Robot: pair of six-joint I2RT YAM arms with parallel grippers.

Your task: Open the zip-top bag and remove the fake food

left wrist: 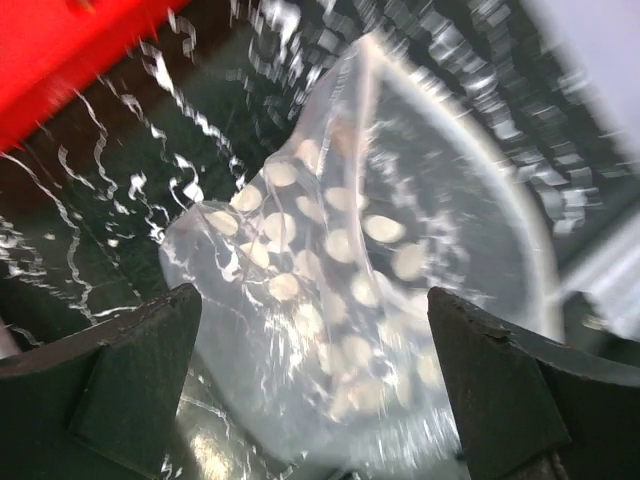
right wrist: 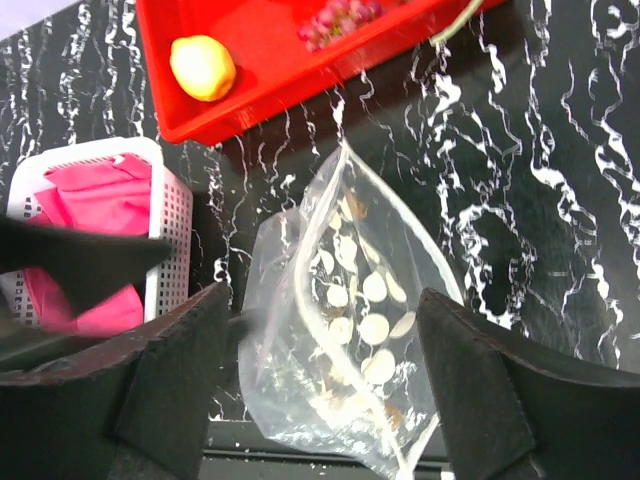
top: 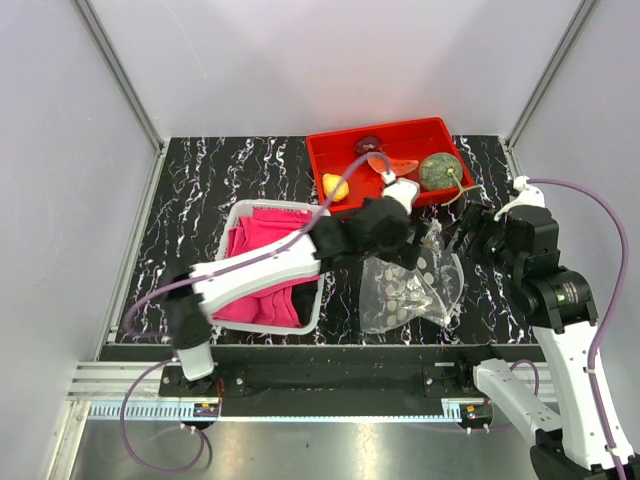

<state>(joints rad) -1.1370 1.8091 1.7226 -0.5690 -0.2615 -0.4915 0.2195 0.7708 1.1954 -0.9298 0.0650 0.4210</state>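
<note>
The zip-top bag (top: pixel 405 290) lies crumpled on the black marbled worktop (top: pixel 200 200), right of the middle and nearer the near edge than the far one. One side is puckered upward. From the right wrist view its mouth seems to gape in a curved rim, though the crinkles and pale dots make it hard to say whether anything is inside.

The left pincer (left wrist: pixel 312 310) has its fingers spread wide, gripping nothing, with the dotted plastic showing in the gap beyond them. The left arm reaches across from the near left corner to hang over the bag's far side. The right pincer (right wrist: pixel 322 300) is also wide open and empty, looking down on the bag from the right-hand side.

Fake food sits in the red tray (top: pixel 410 138) against the far edge, right of centre. It holds a lemon (top: pixel 336 186), a watermelon slice (top: pixel 388 163), a dark red fruit (top: pixel 370 143) and a green melon (top: pixel 437 170) (the right wrist camera also catches purple grapes (right wrist: pixel 340 15)). A white basket (top: pixel 268 205) of pink cloth (top: pixel 262 240) stands left of the bag.
</note>
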